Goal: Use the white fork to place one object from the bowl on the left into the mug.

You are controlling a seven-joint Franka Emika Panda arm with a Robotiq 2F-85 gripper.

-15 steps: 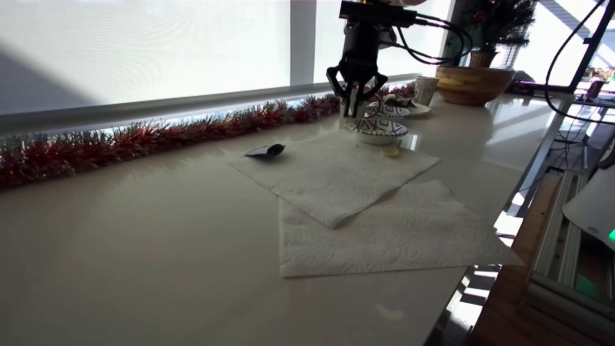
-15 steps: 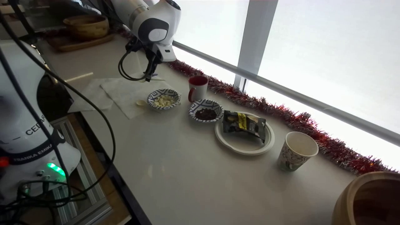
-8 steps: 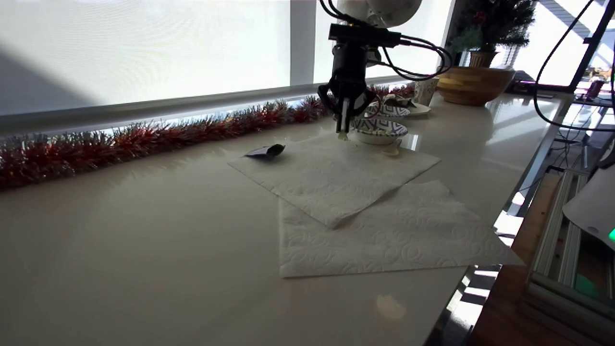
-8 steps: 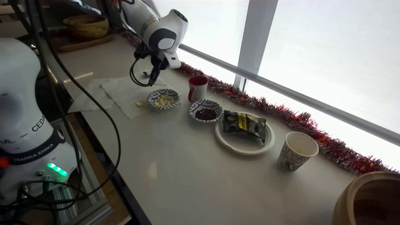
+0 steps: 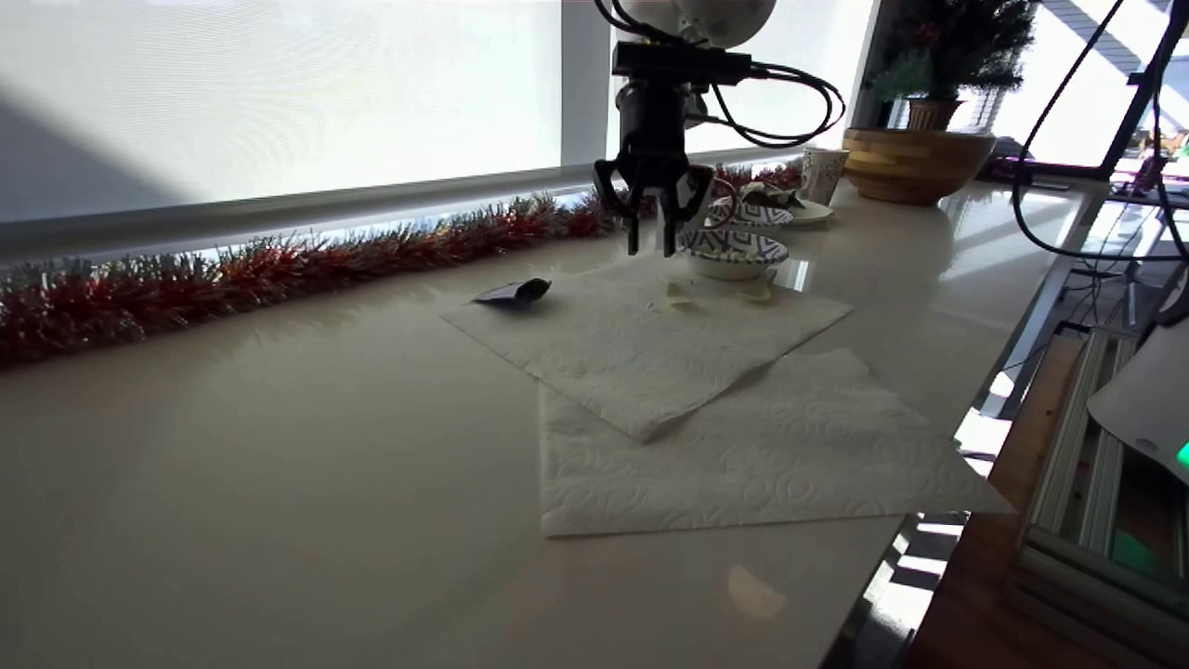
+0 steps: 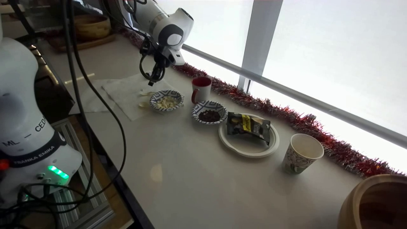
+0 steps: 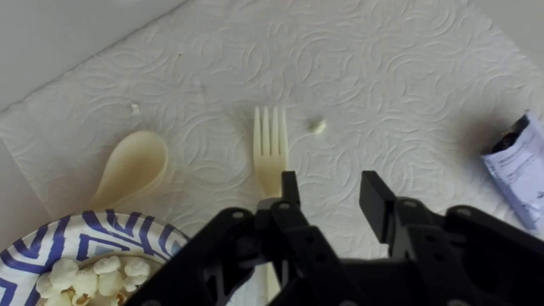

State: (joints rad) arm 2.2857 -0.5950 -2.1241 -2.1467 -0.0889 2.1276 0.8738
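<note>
Plainly, nothing is gripped: the jaws of the gripper are parted by a modest gap, with only paper towel seen between them. The white fork is laid on that towel below, just outside the gap, its neck partly hidden in the wrist view by the jaw nearer the popcorn bowl. The step in hand is judged to be the laying-down of the fork. For this, the gripper should be opened further, then raised clear, so that the fork is left on the towel. On the fork's side the bowl, taken as the left one of the task, sits near and could be nudged; the spoon is placed beside it, while a torn packet lies well apart on the opposite side. In an exterior view, the red-handled mug is seen near the tinsel garland, beside the popcorn bowl; a second patterned bowl stands close by the mug and should be skirted.
</note>
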